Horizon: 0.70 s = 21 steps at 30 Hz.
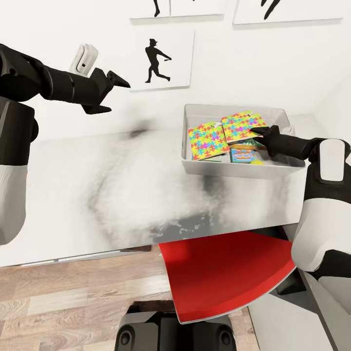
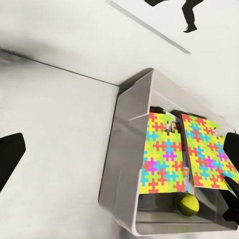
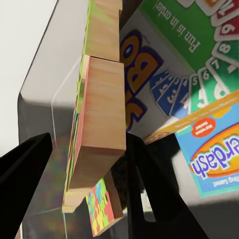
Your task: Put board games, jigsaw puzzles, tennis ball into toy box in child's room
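Head view: the pale grey toy box (image 1: 195, 168) sits on the light surface (image 1: 97, 195) by the wall, already holding two jigsaw puzzles (image 1: 208, 141) side by side atop a green board game (image 3: 199, 45) and a smaller blue one (image 1: 242, 156). The right tool (image 1: 259, 132) reaches into the box, its fingers spread either side of the edge of one puzzle (image 3: 97, 114) in the right wrist view, whether touching it cannot be told. The left tool (image 1: 109, 92) hangs above the bare surface, well apart from the box, fingers spread and holding nothing. Seen from the left wrist, a yellow tennis ball (image 2: 188, 204) rests in the box beside the puzzles.
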Motion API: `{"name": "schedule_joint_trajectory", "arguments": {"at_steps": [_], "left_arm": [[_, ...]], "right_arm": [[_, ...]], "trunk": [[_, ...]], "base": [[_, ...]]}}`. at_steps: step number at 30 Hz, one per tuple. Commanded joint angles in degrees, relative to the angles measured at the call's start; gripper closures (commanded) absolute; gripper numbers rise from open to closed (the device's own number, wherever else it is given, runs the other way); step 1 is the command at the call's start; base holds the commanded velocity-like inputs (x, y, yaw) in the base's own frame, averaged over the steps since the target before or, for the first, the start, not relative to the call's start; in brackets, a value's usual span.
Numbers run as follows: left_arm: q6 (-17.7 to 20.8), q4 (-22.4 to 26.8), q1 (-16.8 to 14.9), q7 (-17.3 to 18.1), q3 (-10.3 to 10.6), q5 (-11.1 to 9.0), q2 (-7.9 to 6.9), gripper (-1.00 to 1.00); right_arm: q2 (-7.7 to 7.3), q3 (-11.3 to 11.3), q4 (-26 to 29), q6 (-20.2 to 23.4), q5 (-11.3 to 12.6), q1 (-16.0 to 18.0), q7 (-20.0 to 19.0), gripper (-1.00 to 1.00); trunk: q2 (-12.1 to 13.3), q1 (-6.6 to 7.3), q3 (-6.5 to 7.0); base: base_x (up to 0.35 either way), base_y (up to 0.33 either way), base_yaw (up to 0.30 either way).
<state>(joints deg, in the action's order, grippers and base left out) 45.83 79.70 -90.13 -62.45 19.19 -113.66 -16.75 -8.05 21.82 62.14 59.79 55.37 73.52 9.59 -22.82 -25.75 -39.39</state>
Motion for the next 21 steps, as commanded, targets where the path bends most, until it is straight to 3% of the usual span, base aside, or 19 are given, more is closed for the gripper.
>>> {"name": "schedule_joint_trajectory", "arguments": {"at_steps": [1, 5, 6, 21], "left_arm": [[0.1, 0.0, -0.1, -0.5, 0.1, -0.4, -0.03, -1.0], [0.1, 0.0, -0.1, -0.4, 0.1, -0.4, -0.04, -1.0], [0.1, 0.0, -0.1, -0.4, 0.1, -0.4, -0.04, -1.0], [0.1, 0.0, 0.0, -0.4, 0.1, -0.4, -0.04, -1.0]], "right_arm": [[0.01, 0.1, 0.0, 0.2, 0.6, 0.1, 0.6, 1.0], [0.04, 0.1, 0.0, 0.2, 0.6, 0.0, 0.6, 1.0], [0.04, 0.1, 0.0, 0.2, 0.6, 0.0, 0.6, -1.0], [-0.27, 2.1, 0.0, 0.2, 0.6, 0.1, 0.7, -1.0]], "trunk": [[-0.1, -0.03, -0.08], [-0.1, -0.03, -0.08], [-0.1, -0.03, -0.08], [-0.1, -0.03, -0.08]], "base": [[0.0, 0.0, 0.0], [0.0, 0.0, 0.0], [0.0, 0.0, 0.0], [0.0, 0.0, 0.0]]}}
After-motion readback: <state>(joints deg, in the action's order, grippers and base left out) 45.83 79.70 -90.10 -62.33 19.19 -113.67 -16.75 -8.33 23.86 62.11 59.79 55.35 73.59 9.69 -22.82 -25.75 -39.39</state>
